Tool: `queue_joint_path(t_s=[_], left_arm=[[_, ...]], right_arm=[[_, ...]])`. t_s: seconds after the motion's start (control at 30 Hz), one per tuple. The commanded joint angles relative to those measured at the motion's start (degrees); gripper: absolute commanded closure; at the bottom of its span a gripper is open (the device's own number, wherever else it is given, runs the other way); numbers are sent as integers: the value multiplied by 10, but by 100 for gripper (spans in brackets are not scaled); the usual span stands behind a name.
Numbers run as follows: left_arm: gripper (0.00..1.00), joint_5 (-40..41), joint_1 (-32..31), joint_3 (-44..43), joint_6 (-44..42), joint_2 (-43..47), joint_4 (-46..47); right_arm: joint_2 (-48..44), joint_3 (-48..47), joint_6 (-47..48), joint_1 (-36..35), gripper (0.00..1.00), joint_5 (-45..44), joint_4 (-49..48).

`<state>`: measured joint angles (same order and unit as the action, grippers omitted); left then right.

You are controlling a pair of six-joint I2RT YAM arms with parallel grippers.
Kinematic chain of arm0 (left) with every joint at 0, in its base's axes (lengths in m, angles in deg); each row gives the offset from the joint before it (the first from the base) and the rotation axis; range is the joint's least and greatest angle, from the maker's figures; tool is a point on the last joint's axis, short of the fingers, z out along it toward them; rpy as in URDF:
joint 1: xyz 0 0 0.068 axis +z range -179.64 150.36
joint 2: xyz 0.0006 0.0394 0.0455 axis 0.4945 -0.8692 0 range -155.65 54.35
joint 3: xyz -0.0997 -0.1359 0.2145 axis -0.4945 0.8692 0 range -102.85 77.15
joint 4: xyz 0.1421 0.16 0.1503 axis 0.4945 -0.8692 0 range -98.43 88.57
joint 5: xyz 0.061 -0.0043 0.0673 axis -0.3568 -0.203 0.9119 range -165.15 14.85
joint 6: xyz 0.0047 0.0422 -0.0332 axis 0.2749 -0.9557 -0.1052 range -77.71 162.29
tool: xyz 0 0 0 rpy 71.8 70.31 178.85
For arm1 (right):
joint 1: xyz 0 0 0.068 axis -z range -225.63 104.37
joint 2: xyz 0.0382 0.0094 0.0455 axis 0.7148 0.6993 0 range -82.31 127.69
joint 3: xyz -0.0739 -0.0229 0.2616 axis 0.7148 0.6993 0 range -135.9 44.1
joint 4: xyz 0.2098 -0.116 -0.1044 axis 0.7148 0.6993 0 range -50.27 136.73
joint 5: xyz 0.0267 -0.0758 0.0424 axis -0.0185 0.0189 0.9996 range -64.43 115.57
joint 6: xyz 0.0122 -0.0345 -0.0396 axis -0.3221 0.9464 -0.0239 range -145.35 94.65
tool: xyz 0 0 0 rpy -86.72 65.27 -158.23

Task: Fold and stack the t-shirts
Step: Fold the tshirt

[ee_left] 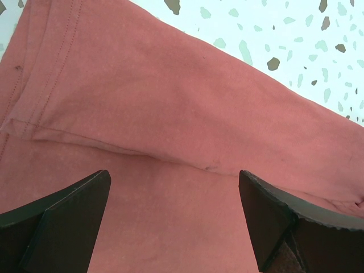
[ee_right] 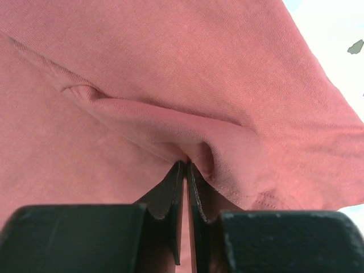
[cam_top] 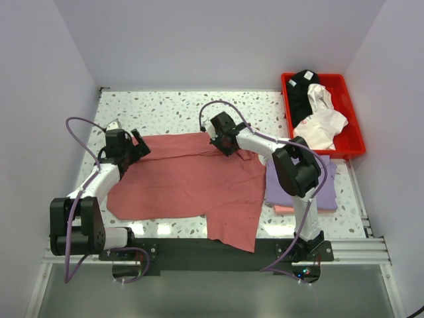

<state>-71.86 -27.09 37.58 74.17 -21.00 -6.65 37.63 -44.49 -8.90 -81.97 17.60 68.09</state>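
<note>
A: Where's the red shirt (cam_top: 192, 179)?
B: Spread on the table (cam_top: 165, 109); right gripper (ee_right: 186, 170) pinches a fold at its far edge, left gripper (ee_left: 173, 173) gapes above it
A: Limp, light cloth, so grab hems

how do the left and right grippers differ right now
The left gripper is wide open over the red shirt, gripping nothing; the right gripper is shut, pinching a fold of it. The left gripper sits at the shirt's far left corner, the right gripper further right along its far edge. Both are low over the same shirt.
</note>
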Motion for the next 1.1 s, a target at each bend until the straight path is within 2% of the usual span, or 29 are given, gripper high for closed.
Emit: queue_joint_path(t_s=[0.0, 0.3, 0.53, 1.0, 1.07], left_arm=[[0, 8, -2, -4, -10, -3, 23], [0, 8, -1, -6, -10, -3, 23], [0, 9, -1, -7, -10, -2, 19], [0, 15, -1, -6, -9, 1, 13], [0, 15, -1, -5, -9, 1, 13]], right_arm=[[-19, -3, -12, -2, 92, 4, 9], [-44, -30, -84, -31, 97, 0, 104], [-47, -73, -182, -38, 98, 60, 205], [-45, -92, -275, -53, 99, 195, 246], [-33, -95, -297, -53, 96, 199, 242]])
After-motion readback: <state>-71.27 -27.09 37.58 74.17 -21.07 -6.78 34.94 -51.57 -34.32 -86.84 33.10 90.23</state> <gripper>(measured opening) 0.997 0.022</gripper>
